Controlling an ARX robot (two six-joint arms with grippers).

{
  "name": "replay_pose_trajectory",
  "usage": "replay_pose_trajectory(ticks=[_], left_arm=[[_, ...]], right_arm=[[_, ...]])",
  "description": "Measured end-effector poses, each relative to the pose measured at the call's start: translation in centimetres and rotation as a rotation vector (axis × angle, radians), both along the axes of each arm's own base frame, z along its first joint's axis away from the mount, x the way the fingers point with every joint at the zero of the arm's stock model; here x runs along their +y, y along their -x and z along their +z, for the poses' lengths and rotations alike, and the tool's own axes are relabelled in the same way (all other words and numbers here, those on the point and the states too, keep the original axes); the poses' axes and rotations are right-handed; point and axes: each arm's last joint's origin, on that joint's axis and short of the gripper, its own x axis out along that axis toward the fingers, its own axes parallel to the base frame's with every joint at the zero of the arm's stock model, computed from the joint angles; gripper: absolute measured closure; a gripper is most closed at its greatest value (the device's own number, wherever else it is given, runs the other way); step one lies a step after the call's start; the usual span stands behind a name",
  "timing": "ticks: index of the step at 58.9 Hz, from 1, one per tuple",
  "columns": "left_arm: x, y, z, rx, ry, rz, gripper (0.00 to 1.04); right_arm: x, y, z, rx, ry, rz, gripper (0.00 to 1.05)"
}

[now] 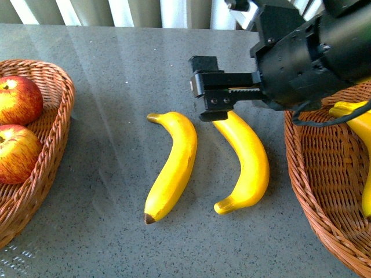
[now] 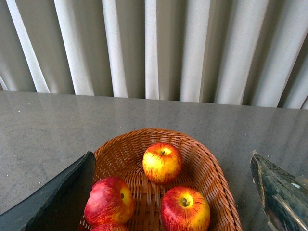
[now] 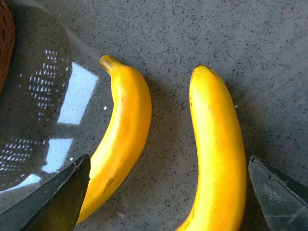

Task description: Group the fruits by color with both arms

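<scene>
At the left edge of the front view, the left basket (image 1: 56, 110) holds the red apples (image 1: 19, 99), so red evidently collects on that side. The left wrist view shows the left claw (image 2: 171, 156) held level short of this basket with its fingers well apart and nothing between them, probably because no red fruit is out on the bench (image 1: 104, 69). In the middle of the frame two yellow fruits lie side by side, not touching: the left banana (image 1: 174, 165) and the right banana (image 1: 249, 159). The right claw (image 1: 204, 87) hovers over the upper end of the right banana, spread wide and empty, the middle of its gap falling between the two bananas. At the right edge, the right basket (image 1: 313, 191) already holds a third banana (image 1: 362, 124), marking it as the yellow side
</scene>
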Motion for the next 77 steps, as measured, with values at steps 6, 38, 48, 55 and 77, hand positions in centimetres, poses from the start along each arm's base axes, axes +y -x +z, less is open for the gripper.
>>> replay_pose_trajectory(ticks=[6,38,48,55,77], left_arm=[[0.0,0.0,0.0,0.000,0.000,0.000,0.09],[0.0,0.0,0.0,0.000,0.000,0.000,0.09],[0.0,0.0,0.0,0.000,0.000,0.000,0.09],[0.0,0.0,0.0,0.000,0.000,0.000,0.09],[0.0,0.0,0.0,0.000,0.000,0.000,0.09]], right_arm=[[1.2,-0.5,-0.4,0.012,0.012,0.018,0.09],[6.7,-1.9,-3.0,0.055,0.067,0.093,0.09],[7.3,-2.3,-3.8,0.071,0.076,0.089,0.09],[7.6,-2.7,-4.3,0.084,0.084,0.082,0.09],[8.4,-2.8,-6.7,0.125,0.121,0.064,0.26]])
